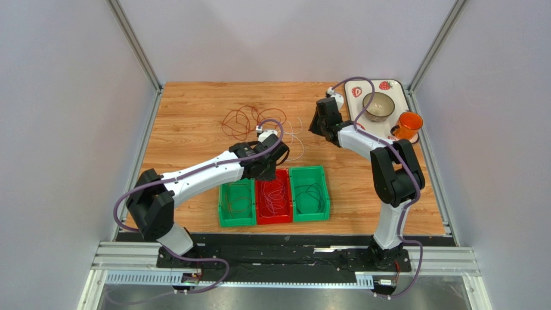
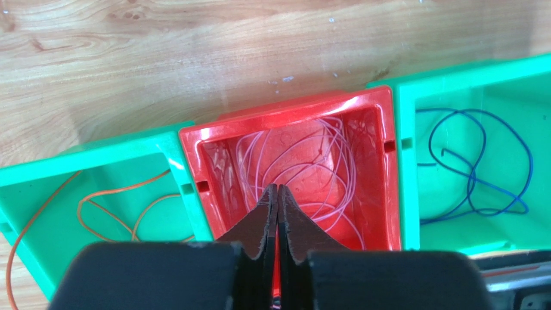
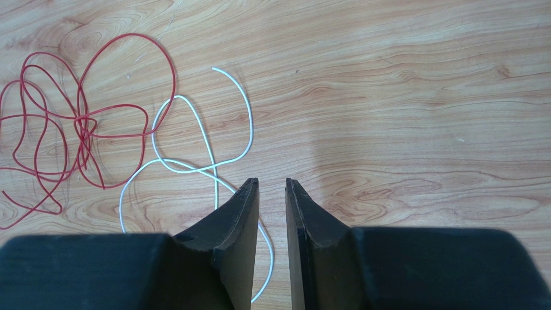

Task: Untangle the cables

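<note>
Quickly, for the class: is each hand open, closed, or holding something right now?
Left hand: closed above the red bin, gripping nothing visible.
Right hand: open, holding nothing.

Illumination in the overhead view is even and diffuse. The worktop (image 1: 194, 110) is rendered bright, and only soft, faint shadows are cast beside the arms (image 1: 200, 171).

In the left wrist view, slight glare is seen on the glossy rim of the red bin (image 2: 291, 106), where the colour stays mostly red. The left end effector (image 2: 278, 188) is rendered dark, and its housing at the lower edge is out of focus.

In the right wrist view, the cables (image 3: 83, 123) and the wood grain are held in sharp focus. A faint, broad shadow is cast on the worktop above the right end effector (image 3: 272, 182), whose housing is blurred.
</note>
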You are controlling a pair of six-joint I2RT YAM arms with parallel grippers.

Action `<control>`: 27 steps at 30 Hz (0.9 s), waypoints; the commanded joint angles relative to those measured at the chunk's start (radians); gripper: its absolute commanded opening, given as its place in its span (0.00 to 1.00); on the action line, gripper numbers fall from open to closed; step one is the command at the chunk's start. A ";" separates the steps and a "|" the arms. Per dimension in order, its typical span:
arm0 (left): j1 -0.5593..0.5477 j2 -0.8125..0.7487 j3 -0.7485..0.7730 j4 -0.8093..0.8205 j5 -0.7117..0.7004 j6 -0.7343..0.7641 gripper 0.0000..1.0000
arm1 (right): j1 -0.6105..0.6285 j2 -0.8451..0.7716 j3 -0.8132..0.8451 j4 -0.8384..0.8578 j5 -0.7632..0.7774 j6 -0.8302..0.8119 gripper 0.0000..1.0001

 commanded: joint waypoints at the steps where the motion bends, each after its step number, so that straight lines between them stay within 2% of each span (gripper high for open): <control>1: -0.010 -0.031 0.032 -0.018 0.034 0.005 0.00 | -0.004 -0.010 0.035 0.008 -0.004 0.015 0.25; 11: -0.018 0.058 -0.025 0.079 0.154 -0.038 0.00 | -0.007 -0.006 0.040 -0.002 -0.004 0.017 0.25; 17: -0.027 0.070 -0.114 0.178 0.232 -0.087 0.00 | -0.013 -0.001 0.043 -0.011 -0.004 0.023 0.25; 27: -0.044 0.101 -0.123 0.192 0.248 -0.094 0.00 | -0.020 0.002 0.045 -0.016 -0.009 0.032 0.25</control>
